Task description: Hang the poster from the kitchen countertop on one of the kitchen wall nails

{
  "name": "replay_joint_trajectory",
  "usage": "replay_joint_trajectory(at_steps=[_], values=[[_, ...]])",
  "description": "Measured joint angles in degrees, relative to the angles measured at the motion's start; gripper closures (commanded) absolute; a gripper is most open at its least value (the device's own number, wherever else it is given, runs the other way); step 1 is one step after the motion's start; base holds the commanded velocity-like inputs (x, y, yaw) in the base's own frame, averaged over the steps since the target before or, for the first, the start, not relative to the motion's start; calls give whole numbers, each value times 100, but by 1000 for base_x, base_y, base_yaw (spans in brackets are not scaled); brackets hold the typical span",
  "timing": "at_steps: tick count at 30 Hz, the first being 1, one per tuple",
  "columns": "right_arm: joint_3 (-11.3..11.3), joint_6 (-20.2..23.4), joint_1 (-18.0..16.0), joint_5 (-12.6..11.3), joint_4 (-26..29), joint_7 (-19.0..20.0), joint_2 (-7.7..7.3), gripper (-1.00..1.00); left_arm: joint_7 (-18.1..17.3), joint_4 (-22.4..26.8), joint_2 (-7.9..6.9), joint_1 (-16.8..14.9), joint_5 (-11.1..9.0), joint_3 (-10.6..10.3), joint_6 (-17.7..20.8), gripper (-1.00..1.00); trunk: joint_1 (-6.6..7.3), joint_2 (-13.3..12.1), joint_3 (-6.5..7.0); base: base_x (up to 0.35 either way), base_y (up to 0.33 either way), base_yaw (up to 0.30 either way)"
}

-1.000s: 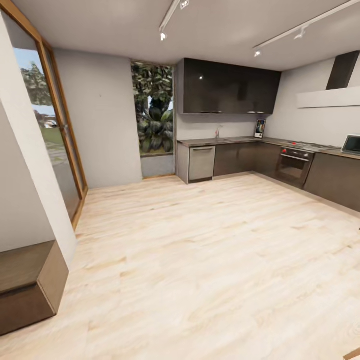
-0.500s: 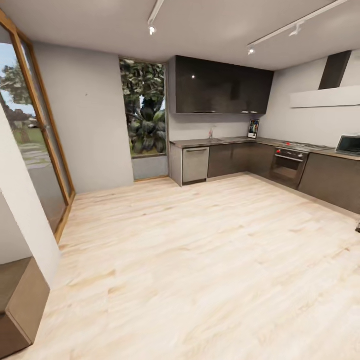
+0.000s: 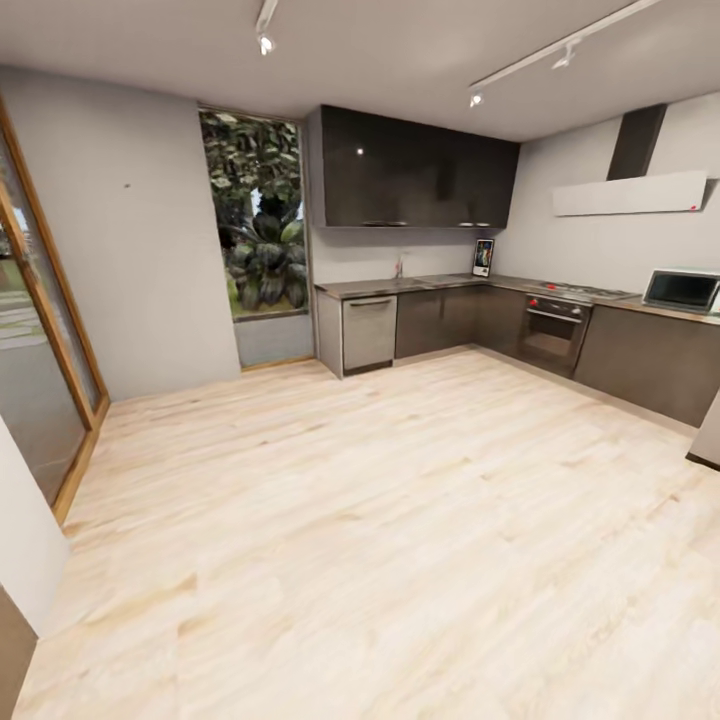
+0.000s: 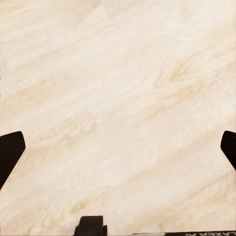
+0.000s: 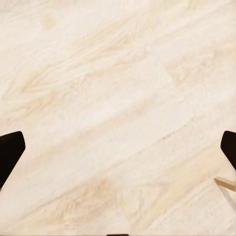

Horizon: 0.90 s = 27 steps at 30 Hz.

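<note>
None of the task's steps is done yet, as far as I can judge. The upright rectangular poster with a black frame and colourful figures (image 3: pixel 484 257) stands on the long dark grey-brown kitchen countertop (image 3: pixel 440 283) at the far side of the room, leaning at the wall near the corner, under the dark glossy upper cabinets (image 3: pixel 415 170). It is small in the head view, so its picture cannot be read. A wide stretch of light wooden plank floor (image 3: pixel 380 520) lies between the robot and the dark brown lower cabinets (image 3: pixel 440 320), so the robot is well apart from the poster. What is left, in my opinion, is all of it: to drive to the countertop, grasp the poster, find a nail and hang it. I see a small dark dot on the grey wall (image 3: pixel 126 185) beside the tall window with green plants (image 3: pixel 252 230); it may be a nail, but it is too small to tell.

Both arms seem to point downward, because each wrist camera looks at the plank floor. The left gripper (image 4: pixel 118 147) has its jaws spread wide with nothing between them, and the right gripper (image 5: pixel 118 147) has the same wide and empty stance.
</note>
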<state>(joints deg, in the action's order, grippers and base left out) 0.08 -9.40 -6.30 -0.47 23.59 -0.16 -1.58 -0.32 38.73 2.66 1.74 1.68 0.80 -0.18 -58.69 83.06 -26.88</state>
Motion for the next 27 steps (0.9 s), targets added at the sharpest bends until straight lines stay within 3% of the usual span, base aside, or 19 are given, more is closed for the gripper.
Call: replay_joint_trajectory(at_steps=[27], values=[[0,-8,0,-1,0,0,0,-100,0,4,-36,0,-1,0,-6,-100,0,0,0,336,0,0]])
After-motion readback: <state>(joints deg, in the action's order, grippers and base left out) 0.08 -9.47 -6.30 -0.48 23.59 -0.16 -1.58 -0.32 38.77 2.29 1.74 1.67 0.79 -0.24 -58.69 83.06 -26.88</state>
